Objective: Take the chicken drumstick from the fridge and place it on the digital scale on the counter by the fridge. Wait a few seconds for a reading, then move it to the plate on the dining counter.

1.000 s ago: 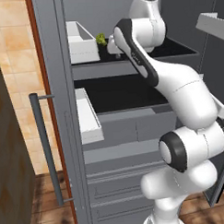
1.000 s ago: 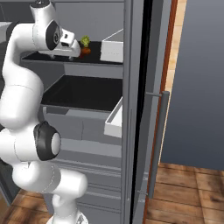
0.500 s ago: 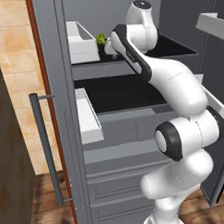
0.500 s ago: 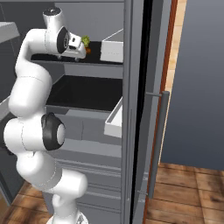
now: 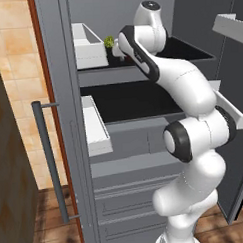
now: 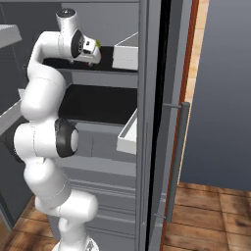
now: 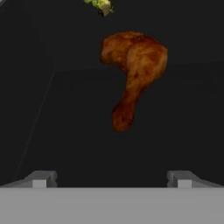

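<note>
**Gripper wide open at top fridge shelf, drumstick ahead**

Fridge [image 5: 64, 146]: door open, long grey bar handle [image 5: 50, 161] on left in left base view. Black shelves, white door bins [image 5: 87, 45].

Arm [image 5: 188, 105]: rises from base, reaches up and into top shelf [image 5: 190, 49].

Gripper [image 7: 111, 178]: fingers spread wide, holding nothing. Tips sit near bottom of hand view.

Chicken drumstick [image 7: 133, 70]: lies on dark shelf surface, ahead of the finger tips but apart from them, no contact. Thick end far, thin end toward gripper.

Green vegetable [image 7: 100, 6]: just beyond drumstick, at far edge of hand view; also seen next to bin [image 5: 109, 42].
</note>
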### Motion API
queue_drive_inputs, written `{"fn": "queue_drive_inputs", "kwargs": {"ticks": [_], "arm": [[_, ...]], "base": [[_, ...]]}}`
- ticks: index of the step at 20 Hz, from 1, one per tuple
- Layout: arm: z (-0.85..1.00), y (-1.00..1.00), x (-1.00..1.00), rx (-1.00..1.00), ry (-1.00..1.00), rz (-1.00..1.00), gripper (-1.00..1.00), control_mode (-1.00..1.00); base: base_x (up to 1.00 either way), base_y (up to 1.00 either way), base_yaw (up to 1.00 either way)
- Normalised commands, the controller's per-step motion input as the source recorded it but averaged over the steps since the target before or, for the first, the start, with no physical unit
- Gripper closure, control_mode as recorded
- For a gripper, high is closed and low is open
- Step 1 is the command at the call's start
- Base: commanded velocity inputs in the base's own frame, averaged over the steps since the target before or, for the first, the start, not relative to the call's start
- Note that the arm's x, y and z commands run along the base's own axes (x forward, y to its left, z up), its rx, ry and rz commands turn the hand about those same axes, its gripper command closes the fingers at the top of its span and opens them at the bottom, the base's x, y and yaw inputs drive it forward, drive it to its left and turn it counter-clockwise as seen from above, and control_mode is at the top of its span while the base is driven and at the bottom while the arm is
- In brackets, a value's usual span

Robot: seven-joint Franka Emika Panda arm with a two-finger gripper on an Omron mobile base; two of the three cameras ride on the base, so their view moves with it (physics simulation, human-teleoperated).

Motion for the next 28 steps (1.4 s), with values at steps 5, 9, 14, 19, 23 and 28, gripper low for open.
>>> {"fn": "queue_drive_inputs", "kwargs": {"ticks": [5, 9, 14, 19, 23, 28], "arm": [[0.0, 0.0, 0.21, 0.0, 0.0, 0.0, -1.0, -1.0], [-0.15, 0.0, 0.24, 0.0, 0.0, 0.0, -1.0, -1.0], [-0.28, 0.0, 0.28, 0.0, 0.0, 0.0, -1.0, -1.0], [0.0, 0.0, 0.44, -0.05, 0.0, 0.0, -1.0, -1.0], [-0.01, 0.0, 0.44, -0.09, 0.01, 0.0, -1.0, -1.0], [-0.01, 0.0, 0.16, -0.08, 0.0, 0.0, -1.0, -1.0]], "base": [[0.0, 0.0, 0.0], [0.0, 0.0, 0.0], [0.0, 0.0, 0.0], [0.0, 0.0, 0.0], [0.0, 0.0, 0.0], [0.0, 0.0, 0.0]]}}
